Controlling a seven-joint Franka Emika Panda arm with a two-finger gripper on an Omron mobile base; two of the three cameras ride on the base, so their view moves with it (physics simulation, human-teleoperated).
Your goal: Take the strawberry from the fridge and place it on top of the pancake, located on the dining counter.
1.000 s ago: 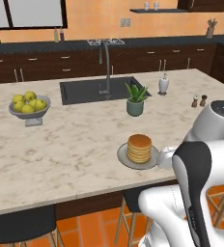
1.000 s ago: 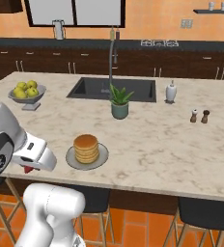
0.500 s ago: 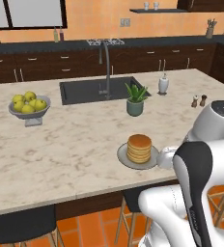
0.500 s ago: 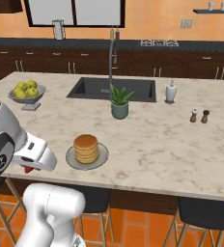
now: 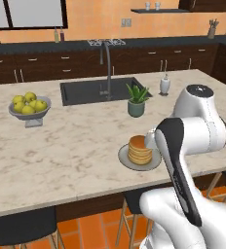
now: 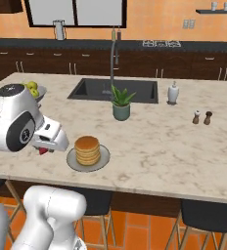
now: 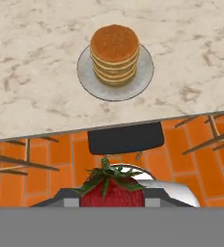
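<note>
A golden-brown pancake point(image 5: 140, 148) point(image 6: 87, 148) point(image 7: 115, 52) stack sits on a round grey plate point(image 5: 124, 158) point(image 6: 102, 159) point(image 7: 139, 83) near the front edge of the beige marbled dining counter point(image 5: 66, 155) point(image 6: 154, 146) point(image 7: 36, 87). My gripper point(image 6: 43, 148) point(image 7: 111, 200) is shut on the strawberry point(image 6: 42, 150) point(image 7: 113, 192), red with green leaves. In the right base view it hangs just left of the plate at the counter's front edge. From the hand view it is off the counter, over the orange floor. My arm covers the gripper in the left base view. The fridge is out of view.
A bowl of yellow-green apples point(image 5: 29, 104) stands at the counter's left. A potted plant point(image 5: 136, 99), a dark sink point(image 5: 98, 90) with a tall tap and a soap dispenser point(image 5: 164, 85) lie behind the plate. Two shakers point(image 6: 202, 117) stand to the right. Black stools point(image 7: 126, 137) sit under the edge.
My arm has swung a little up and closer to the pancake, carrying the strawberry. The base and everything on the counter stay where they were.
</note>
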